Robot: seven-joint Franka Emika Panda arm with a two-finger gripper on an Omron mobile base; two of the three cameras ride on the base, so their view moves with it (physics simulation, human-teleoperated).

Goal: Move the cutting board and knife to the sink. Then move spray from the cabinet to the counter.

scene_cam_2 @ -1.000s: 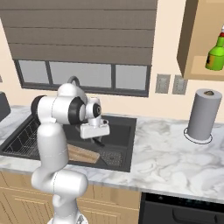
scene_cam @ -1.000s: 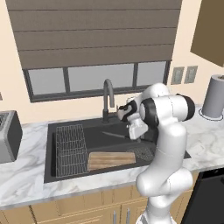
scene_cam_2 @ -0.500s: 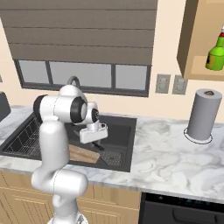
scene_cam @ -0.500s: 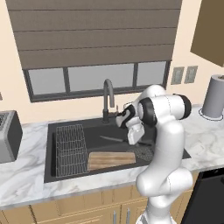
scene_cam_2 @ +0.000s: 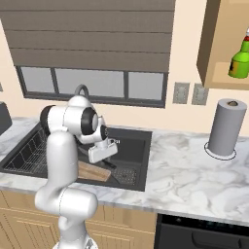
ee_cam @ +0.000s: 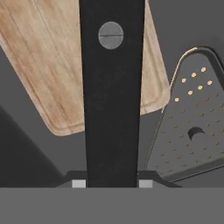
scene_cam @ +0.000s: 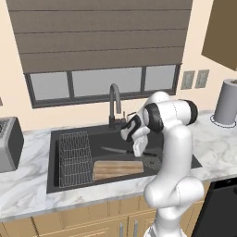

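Descent into the large matte black sink basin (scene_cam: 92, 139) is being continued: over the last second the two-finger gripper (scene_cam: 138, 149) is being brought a little lower and closer to the basin floor. The slim kitchen knife with the dark black handle and thin grey blade (scene_cam: 113, 149) is being carried down with it. In the hand view the jaws are being kept clamped on the knife's handle (ee_cam: 111, 87), which is running straight up between them with its round rivet showing.

The flat light-brown wooden cutting board (scene_cam: 118, 167) is already lying in the basin, beside the perforated drain grid (ee_cam: 192, 127). The knife is being held level well above the board, still high over the sink floor. The blade is not yet touching the floor.

The first half of the task is judged to be nearly finished; only the further lowering and release of the knife are being awaited. The small green spray bottle with the yellow label (scene_cam_2: 240, 61) is being left untouched in the doorless niche of the light-brown wooden wall cabinet (scene_cam_2: 214, 48), above the white marble-patterned countertop (scene_cam_2: 194, 165). That second part is not yet begun.
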